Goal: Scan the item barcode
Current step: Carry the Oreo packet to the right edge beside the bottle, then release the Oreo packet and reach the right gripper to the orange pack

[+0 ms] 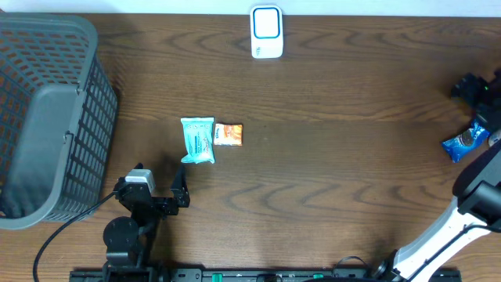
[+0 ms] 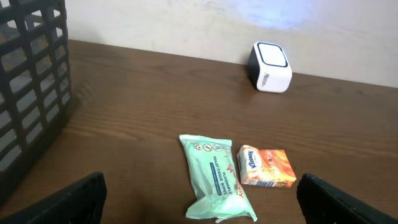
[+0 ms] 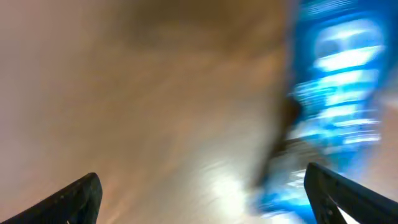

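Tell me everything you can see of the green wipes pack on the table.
The wipes pack is a soft, pale green plastic pouch with a darker printed strip along its top and small round icons at the far end. It lies flat on the brown wooden table, its length running away from the robot, near end crumpled. A small orange tissue pack sits close at its right side; whether they touch is unclear. Nothing holds it.

Open across the middle of the dark brown wooden tabletop. Walled off at left by a tall grey plastic lattice basket. Narrowed left of centre by a pale green wipes pack touching a small orange tissue packet. White boxy scanner at the far edge, blue wrapper far right.
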Controlling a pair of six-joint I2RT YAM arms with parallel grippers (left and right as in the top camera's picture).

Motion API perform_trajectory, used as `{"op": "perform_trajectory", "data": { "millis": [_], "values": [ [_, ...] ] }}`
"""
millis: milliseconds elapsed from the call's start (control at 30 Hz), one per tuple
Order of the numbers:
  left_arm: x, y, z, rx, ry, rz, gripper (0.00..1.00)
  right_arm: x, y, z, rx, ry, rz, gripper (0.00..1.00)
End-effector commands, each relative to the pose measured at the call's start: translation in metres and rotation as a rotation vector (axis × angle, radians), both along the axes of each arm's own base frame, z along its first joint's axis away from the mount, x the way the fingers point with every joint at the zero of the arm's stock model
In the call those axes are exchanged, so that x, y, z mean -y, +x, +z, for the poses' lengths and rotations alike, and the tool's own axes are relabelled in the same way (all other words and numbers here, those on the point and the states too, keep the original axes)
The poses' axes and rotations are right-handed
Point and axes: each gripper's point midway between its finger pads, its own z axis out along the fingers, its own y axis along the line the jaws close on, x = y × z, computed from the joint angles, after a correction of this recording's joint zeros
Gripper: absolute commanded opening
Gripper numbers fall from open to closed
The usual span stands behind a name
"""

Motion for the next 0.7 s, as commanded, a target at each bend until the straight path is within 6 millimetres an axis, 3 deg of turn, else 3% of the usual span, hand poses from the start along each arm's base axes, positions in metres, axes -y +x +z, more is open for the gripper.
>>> {"op": "perform_trajectory", "data": {
  "millis": [0, 133, 333, 467, 500, 667],
  "values": [
    [0.002, -0.002, -0.012, -0.036, 0.002, -0.014, 0.98, -0.097, 0.039, 0.027, 0.161, 0.300, 0.197, 0.99],
    [0.002, -0.002, -0.012, -0.036, 0.002, -0.014, 0.98, -0.156, 0.046, 0.026, 0.105, 0.362, 0.226, 0.99],
    [0.002, -0.002, -0.012, -0.036, 0.002, -0.014, 0.98, -0.287, 0.033, 0.021, -0.015, 0.388, 0.462, 0.99],
    [0.002, -0.002, -0.012, -0.036, 0.002, -0.014, 0.98, -0.381, 0.016, 0.016, -0.019, 0.365, 0.722, 0.99],
    [0.002, -0.002, -0.012, -0.036, 0.002, -0.014, 0.98, -0.413, 0.006, 0.010, -0.027, 0.314, 0.802, 0.99],
    [0.002, -0.002, -0.012, -0.036, 0.002, -0.014, 0.98, -0.484, -0.026, -0.007, -0.073, 0.121, 0.853, 0.99]
  ]
}}
